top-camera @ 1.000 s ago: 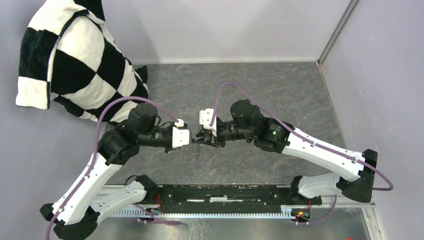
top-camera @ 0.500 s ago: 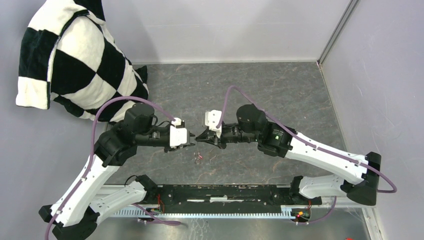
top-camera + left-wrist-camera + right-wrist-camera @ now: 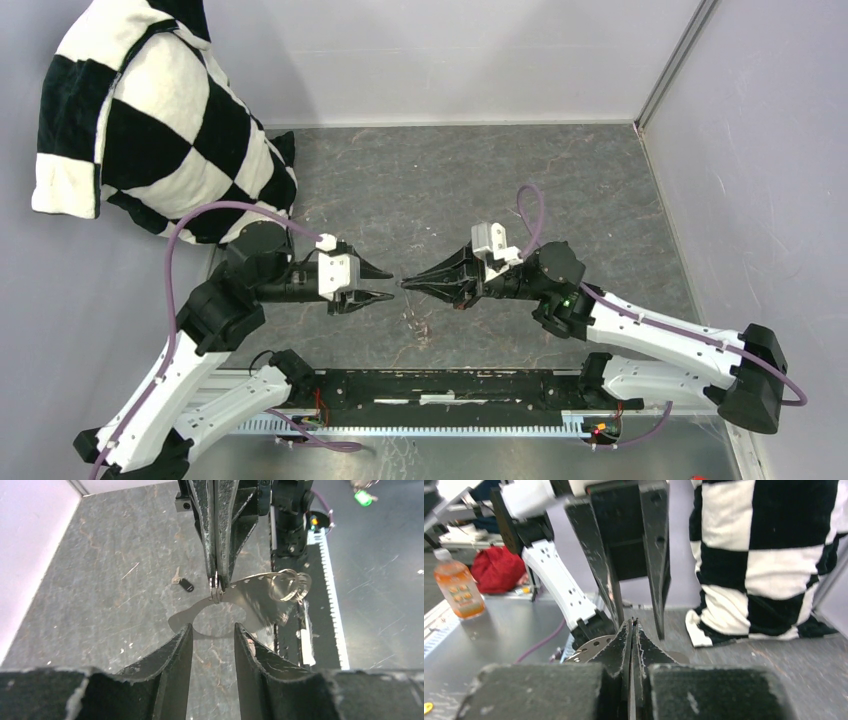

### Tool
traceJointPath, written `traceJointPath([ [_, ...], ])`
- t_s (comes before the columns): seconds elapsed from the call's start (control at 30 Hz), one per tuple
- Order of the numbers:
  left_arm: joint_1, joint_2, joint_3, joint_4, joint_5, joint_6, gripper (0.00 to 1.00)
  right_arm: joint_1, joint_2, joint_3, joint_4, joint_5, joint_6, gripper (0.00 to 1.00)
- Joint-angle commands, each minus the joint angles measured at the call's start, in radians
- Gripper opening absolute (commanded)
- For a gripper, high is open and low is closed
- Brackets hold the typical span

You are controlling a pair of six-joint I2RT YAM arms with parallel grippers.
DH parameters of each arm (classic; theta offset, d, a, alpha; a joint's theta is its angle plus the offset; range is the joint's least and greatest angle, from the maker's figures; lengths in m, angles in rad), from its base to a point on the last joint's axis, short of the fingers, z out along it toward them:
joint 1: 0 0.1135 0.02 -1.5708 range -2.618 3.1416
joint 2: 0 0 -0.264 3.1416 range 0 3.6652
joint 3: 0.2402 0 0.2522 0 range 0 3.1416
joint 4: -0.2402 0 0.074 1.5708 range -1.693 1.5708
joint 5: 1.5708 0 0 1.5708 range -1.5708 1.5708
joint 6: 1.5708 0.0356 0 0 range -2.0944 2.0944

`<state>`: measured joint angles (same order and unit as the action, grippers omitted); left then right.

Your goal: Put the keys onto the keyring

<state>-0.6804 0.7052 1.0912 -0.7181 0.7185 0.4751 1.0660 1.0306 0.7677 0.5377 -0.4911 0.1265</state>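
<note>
Both arms reach inward, grippers tip to tip above the tabletop.
The left gripper points right with its jaws parted. The right gripper points left with jaws pressed together, their tips just short of the gap between the left jaws.

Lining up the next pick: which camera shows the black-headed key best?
Left wrist view: the black-headed key lies flat on the table, in the open, left of the shut right gripper. Top external: I cannot make it out. Right wrist: not visible, its own gripper fills the foreground.
</note>
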Motion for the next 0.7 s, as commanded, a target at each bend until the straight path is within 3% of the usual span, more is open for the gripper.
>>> traceJointPath([
  [0.0, -0.001, 0.012, -0.015, 0.182, 0.097, -0.199, 0.42, 0.0, 0.013, -0.005, 0.268, -0.042, 0.106, 0.01],
  [0.43, -0.001, 0.009, 0.004, 0.227, 0.127, -0.252, 0.37, 0.0, 0.069, 0.008, 0.316, -0.112, 0.136, 0.01],
  [0.57, -0.001, 0.01, 0.011, 0.197, 0.149, -0.221, 0.34, 0.0, 0.074, 0.015, 0.298, -0.113, 0.127, 0.01],
  [0.67, 0.0, 0.008, 0.012, 0.166, 0.155, -0.186, 0.25, 0.0, 0.069, 0.015, 0.296, -0.111, 0.124, 0.01],
])
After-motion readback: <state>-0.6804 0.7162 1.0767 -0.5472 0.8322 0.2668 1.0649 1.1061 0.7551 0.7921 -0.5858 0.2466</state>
